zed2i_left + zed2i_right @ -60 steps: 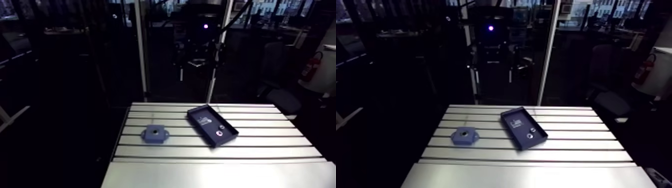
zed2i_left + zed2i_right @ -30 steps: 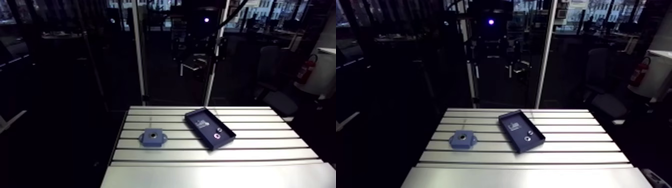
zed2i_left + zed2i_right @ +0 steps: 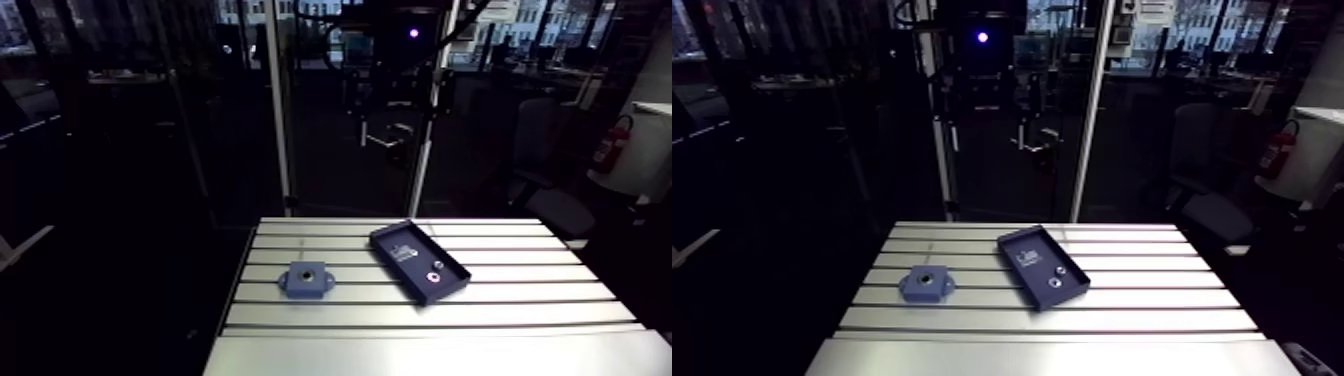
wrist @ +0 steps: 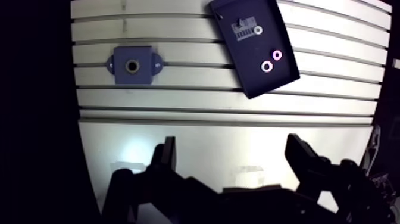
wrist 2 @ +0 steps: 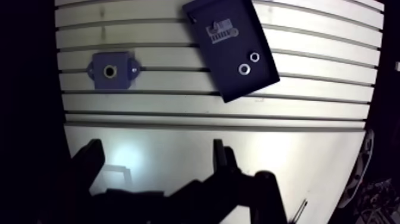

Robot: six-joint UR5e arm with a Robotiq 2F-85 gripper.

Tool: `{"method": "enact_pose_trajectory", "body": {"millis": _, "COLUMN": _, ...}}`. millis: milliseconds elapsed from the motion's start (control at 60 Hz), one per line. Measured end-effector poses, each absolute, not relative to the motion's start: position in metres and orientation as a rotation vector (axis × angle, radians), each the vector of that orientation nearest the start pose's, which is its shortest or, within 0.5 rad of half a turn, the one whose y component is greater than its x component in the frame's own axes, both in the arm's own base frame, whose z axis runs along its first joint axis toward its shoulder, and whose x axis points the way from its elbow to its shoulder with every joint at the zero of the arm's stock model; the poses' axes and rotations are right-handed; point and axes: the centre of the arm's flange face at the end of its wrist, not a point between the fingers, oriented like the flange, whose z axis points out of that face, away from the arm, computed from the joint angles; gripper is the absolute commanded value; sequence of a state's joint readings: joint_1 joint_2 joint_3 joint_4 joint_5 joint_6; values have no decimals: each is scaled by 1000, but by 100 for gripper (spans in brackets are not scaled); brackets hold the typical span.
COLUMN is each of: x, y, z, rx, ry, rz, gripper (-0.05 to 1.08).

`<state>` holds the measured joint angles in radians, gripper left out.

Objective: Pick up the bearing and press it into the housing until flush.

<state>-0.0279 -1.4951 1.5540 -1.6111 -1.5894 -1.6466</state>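
Over the near, unslotted strip of the table (image 3: 420, 345), the gripper (image 4: 231, 143) hangs high, wrist pointed straight down at the surface. Its two dark fingers (image 4: 166, 156) stand wide apart with nothing between them; only bare aluminium shows in the gap. No contact with any part. Well ahead of the gripper, across several slots, the blue housing (image 4: 131, 64) sits flat on the slotted surface, with its round bore facing up and a small ear at each side. Beside the housing but well apart from it, a dark blue tray (image 4: 250, 53) lies askew to the slots. Inside the tray, toward its nearer end, the bearing (image 4: 266, 65) lies flat as a small pale ring, and a second ring (image 4: 277, 55) sits just beside it. A pale label patch (image 4: 241, 33) marks the tray floor toward the far end. In the arm view, housing and tray rest side by side mid-table, and the gripper itself is too dark to make out.
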Motion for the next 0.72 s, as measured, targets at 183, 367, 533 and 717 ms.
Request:
{"method": "enact_pose_trajectory", "body": {"millis": 183, "x": -524, "y": -118, "z": 463, "rx": -79, "ry": 3123, "rz": 31, "gripper": 1}}
{"method": "enact_pose_trajectory", "body": {"millis": 367, "x": -523, "y": -118, "z": 462, "rx": -80, "ry": 3122, "rz": 33, "gripper": 1}}
{"method": "enact_pose_trajectory", "body": {"millis": 533, "x": -523, "y": -119, "z": 463, "rx": -84, "ry": 3124, "rz": 34, "gripper": 1}}
{"method": "enact_pose_trajectory", "body": {"millis": 717, "x": -523, "y": -120, "z": 463, "rx": -87, "ry": 3125, "rz": 36, "gripper": 1}}
